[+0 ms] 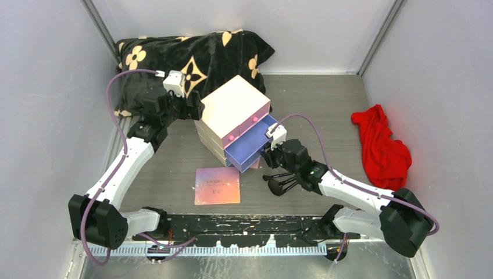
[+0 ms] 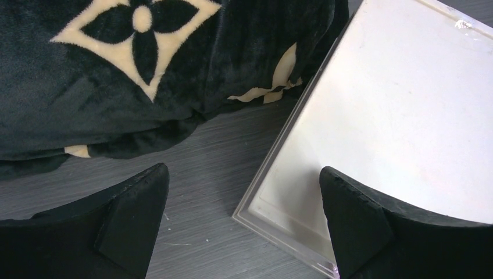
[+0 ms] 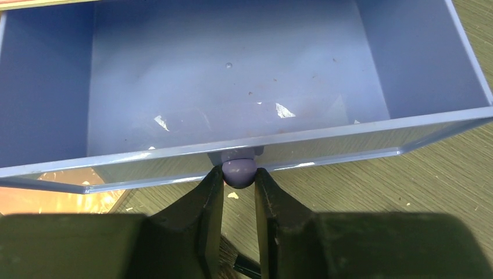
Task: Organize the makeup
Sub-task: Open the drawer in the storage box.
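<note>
Top external: grey wood-grain table [image 1: 325, 99], pale walls [image 1: 35, 87]. Palette [image 1: 217, 186] lies flat, 6 o'clock of box [image 1: 232, 104], edges table-aligned. Right gripper [image 3: 239, 177] clamps drawer knob [image 3: 239, 172]; left gripper [image 2: 243, 176] agape.

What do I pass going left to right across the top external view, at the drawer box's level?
In order: left gripper → cream drawer box → right gripper, on the blue drawer's knob → red cloth. The palette and brushes lie below that level, so I left them out.

Open blue drawer [image 1: 247, 146]; red cloth [image 1: 381, 145] at right.
</note>
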`<state>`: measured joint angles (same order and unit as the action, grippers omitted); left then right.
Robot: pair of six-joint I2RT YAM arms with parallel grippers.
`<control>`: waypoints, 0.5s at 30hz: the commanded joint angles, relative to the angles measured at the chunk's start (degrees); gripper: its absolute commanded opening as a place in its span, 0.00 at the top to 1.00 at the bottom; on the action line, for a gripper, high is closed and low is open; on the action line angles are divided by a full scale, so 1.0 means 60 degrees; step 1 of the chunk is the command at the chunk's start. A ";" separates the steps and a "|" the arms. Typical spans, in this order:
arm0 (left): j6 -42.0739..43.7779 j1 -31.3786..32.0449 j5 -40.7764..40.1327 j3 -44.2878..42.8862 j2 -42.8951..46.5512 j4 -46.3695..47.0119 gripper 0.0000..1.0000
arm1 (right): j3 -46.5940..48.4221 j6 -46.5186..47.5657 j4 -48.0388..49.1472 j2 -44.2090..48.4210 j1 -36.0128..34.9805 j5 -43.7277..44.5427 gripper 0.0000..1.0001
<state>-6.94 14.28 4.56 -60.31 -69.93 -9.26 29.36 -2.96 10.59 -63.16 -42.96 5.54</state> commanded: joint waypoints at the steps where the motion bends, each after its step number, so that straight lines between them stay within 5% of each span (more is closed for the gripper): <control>1: 0.0453 -0.0019 -0.0265 0.0135 -0.0178 -0.0584 0.00 | 0.0318 -0.0027 -0.0606 0.0026 0.0055 0.0687 0.64; 5: 0.0453 -0.0012 -0.0305 0.0094 -0.0177 -0.0584 0.00 | 0.0573 0.0101 -0.0882 0.0271 0.0055 0.0777 0.49; 15: 0.0411 -0.0017 -0.0409 -0.0026 -0.0063 -0.0694 0.00 | 0.0887 -0.0031 -0.2087 0.1734 0.0057 0.0963 0.46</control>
<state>-6.94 14.26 4.51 -60.36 -69.93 -9.28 32.12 -2.87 -0.56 -57.63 -42.87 9.82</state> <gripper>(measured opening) 0.999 0.535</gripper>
